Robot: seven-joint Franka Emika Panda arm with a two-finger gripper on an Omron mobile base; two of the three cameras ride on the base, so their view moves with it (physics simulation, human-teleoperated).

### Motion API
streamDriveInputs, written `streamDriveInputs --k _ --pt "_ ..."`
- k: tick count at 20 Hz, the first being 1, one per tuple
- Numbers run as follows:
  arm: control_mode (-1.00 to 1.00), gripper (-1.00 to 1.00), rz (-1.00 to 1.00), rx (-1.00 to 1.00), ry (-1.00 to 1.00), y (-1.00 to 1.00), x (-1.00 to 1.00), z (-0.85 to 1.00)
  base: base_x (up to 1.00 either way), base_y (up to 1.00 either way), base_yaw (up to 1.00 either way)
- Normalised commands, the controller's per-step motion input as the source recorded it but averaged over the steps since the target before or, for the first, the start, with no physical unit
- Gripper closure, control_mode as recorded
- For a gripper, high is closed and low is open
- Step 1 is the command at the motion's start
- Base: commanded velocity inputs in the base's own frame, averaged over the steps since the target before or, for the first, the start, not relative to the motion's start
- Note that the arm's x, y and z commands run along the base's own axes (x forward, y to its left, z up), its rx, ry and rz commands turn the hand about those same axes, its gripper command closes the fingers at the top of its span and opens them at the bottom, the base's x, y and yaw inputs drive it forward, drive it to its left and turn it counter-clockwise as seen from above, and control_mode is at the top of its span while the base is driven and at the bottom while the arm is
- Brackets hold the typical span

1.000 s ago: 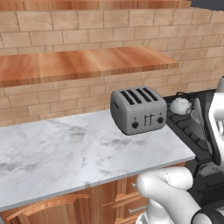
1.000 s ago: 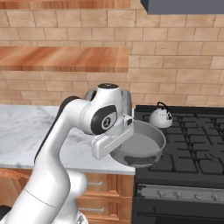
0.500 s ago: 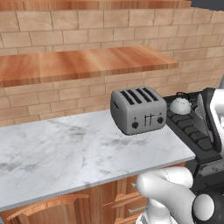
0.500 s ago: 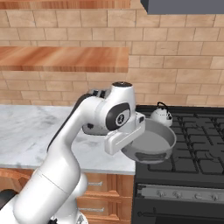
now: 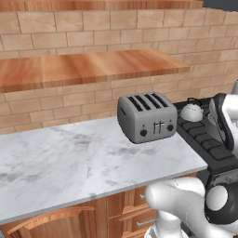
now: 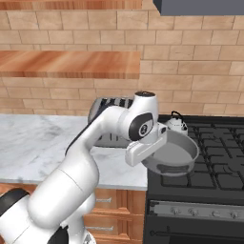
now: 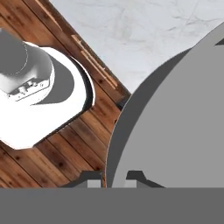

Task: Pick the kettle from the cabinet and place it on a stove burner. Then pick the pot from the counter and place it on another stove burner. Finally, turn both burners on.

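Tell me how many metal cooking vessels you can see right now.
2. The kettle sits on a rear stove burner beside the toaster. The pot hangs held in the tool over the cooktop's front left. Others may be hidden.

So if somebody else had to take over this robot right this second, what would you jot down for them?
Pincer: shut on the pot, gripping its rim, carrying it in the air above the front left of the stove burners.
Kettle: already on a back burner, next to the toaster.
Done: kettle moved onto the stove; pot lifted off the counter.
Left: set the pot down on a free burner, away from the kettle, let go, then turn both burners on.
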Motion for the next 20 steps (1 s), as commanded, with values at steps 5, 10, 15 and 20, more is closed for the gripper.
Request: streamDriveInputs --k 5,10,15,20 --pt "-1.0 1.0 0.0 0.0 0.0 -0.2 0.27 -0.25 0.0 0.0 0.0" --pt "-1.0 1.0 0.0 0.0 0.0 -0.25 0.19 -0.25 0.0 0.0 0.0" --pt "-1.0 1.0 0.0 0.0 0.0 -0.22 0.23 -0.26 0.0 0.0 0.0" --pt "-1.0 1.0 0.0 0.0 0.0 -0.2 0.25 -0.26 0.0 0.0 0.0"
